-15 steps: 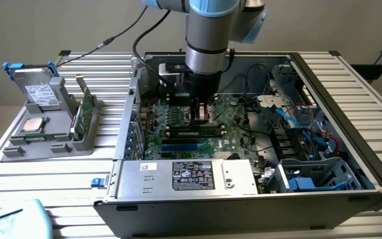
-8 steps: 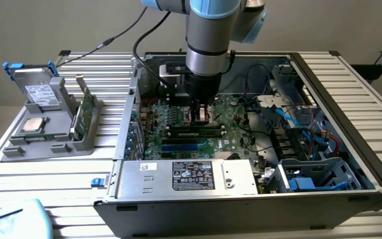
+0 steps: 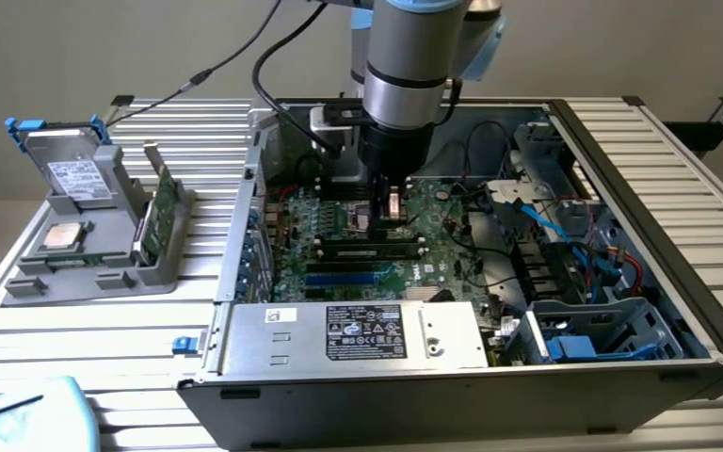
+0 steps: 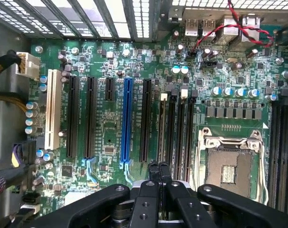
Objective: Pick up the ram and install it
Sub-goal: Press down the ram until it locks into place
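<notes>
Ribbed metal bench, open steel computer case (image 3: 462, 377), glossy green motherboard (image 4: 110, 142), black fingers (image 4: 159, 172) pressed together, empty, above long slots (image 4: 181, 128).

Exterior view high, angled down, wrist view close overhead (both share the motherboard (image 3: 375, 250) (image 4: 110, 123))

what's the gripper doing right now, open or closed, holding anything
gripper: closed, fingers pressed together over the motherboard by the memory slots; nothing sits between them.
</notes>
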